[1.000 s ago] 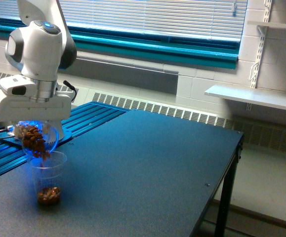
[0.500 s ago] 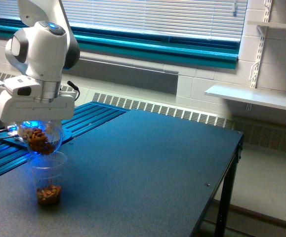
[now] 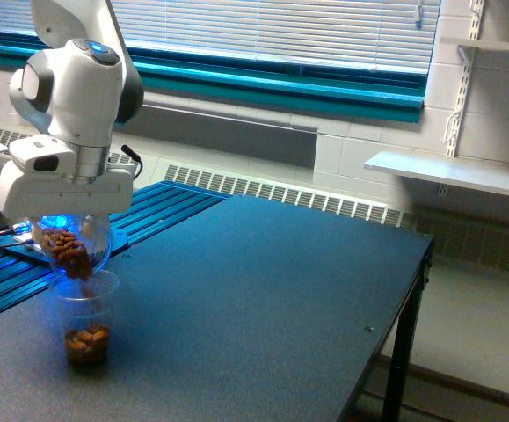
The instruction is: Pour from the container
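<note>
Clear container (image 3: 74, 249), brown nuts (image 3: 68, 250)

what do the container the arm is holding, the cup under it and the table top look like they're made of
Container: clear glass or plastic, glossy; nuts show through.
Cup: thin clear plastic, probably; tapered, see-through.
Table: dark matte top, likely laminate; faint speckle.

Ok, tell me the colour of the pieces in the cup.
Brown, in the exterior view: pieces at the cup's bottom.

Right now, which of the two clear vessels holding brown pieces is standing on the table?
The tapered clear plastic cup, upright on the dark table. The rounded clear glass jar is tilted above it in the robot's hand.
</note>
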Robot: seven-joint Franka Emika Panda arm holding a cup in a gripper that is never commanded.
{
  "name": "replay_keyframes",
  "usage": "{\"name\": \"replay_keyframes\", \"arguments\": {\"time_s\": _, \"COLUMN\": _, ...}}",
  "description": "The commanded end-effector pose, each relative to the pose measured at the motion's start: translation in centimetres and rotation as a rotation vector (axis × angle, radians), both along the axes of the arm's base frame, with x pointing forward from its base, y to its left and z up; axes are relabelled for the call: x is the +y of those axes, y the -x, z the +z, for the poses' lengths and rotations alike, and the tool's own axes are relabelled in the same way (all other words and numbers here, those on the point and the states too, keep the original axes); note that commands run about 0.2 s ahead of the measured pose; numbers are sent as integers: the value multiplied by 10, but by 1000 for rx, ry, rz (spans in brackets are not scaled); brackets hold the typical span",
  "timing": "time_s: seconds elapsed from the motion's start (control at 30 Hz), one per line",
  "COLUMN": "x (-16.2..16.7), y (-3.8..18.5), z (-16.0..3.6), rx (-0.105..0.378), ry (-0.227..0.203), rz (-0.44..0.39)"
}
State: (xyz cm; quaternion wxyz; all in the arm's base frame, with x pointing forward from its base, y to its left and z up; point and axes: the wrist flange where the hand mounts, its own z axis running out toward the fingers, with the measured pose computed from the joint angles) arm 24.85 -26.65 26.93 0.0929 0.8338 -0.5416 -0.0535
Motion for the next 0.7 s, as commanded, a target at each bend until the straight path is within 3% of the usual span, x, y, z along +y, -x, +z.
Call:
{"name": "replay_keyframes", "arguments": {"time_s": 0.03, "x": 1, "y": -5, "z": 2, "rx": 3, "ry": 4, "rz": 20}}
{"name": "replay_keyframes", "arguments": {"time_s": 0.7, "x": -3, "y": -3, "z": -3, "rx": 35, "ry": 19, "rz": 28}}
